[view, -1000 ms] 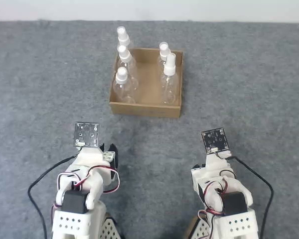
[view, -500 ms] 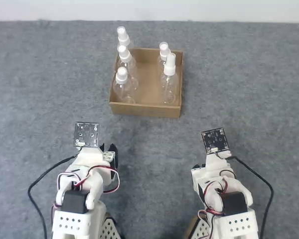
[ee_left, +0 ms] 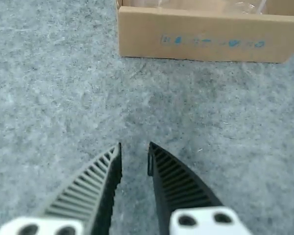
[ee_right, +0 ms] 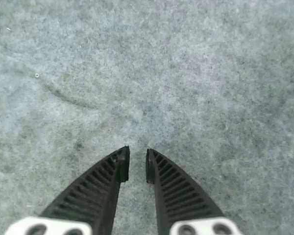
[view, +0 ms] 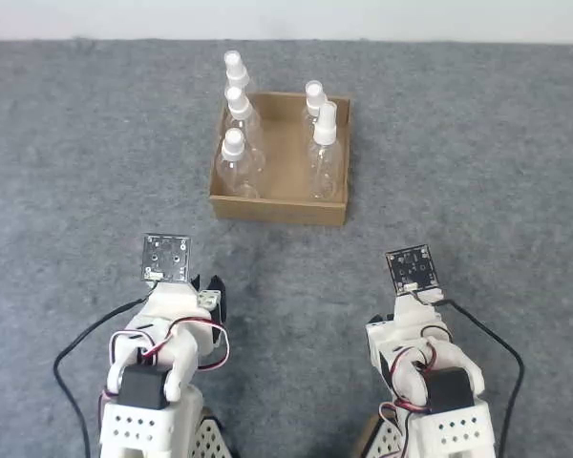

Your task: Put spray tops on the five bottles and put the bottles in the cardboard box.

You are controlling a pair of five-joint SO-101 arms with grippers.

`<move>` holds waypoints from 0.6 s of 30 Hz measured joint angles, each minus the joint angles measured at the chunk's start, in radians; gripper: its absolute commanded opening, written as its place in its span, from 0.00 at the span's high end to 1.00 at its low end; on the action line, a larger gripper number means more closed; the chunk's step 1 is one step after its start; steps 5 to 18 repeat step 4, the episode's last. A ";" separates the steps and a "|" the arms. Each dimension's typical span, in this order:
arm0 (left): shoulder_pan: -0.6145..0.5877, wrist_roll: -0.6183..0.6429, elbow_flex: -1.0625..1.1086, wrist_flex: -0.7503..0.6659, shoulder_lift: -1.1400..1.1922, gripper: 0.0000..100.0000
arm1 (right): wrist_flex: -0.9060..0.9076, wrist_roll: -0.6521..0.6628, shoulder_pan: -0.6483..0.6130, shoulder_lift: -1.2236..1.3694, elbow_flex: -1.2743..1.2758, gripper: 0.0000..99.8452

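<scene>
The cardboard box (view: 281,203) sits at the far middle of the grey mat. Five clear bottles with white spray tops stand upright there: three along its left side (view: 232,145) (view: 237,101) (view: 234,65) and two along its right side (view: 325,116) (view: 314,93). Whether the farthest left bottle is inside the box or just behind it, I cannot tell. Both arms are folded back at the near edge, left arm (view: 167,315) and right arm (view: 415,329). My left gripper (ee_left: 134,147) is shut and holds nothing, low over the mat, pointing at the box front (ee_left: 206,41). My right gripper (ee_right: 136,152) is shut over bare mat.
Grey carpet (view: 477,172) covers the table on all sides of the box. A white wall edge (view: 411,19) runs behind it. Black cables (view: 72,372) trail from the camera board on each wrist to the near edge.
</scene>
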 measured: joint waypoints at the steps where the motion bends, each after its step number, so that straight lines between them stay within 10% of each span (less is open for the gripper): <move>1: 0.000 0.000 0.000 0.000 0.000 0.92 | 0.000 0.000 0.000 0.000 0.000 0.97; 18: -0.002 0.000 0.000 0.000 0.000 0.92 | 0.000 0.000 0.000 0.000 0.000 0.97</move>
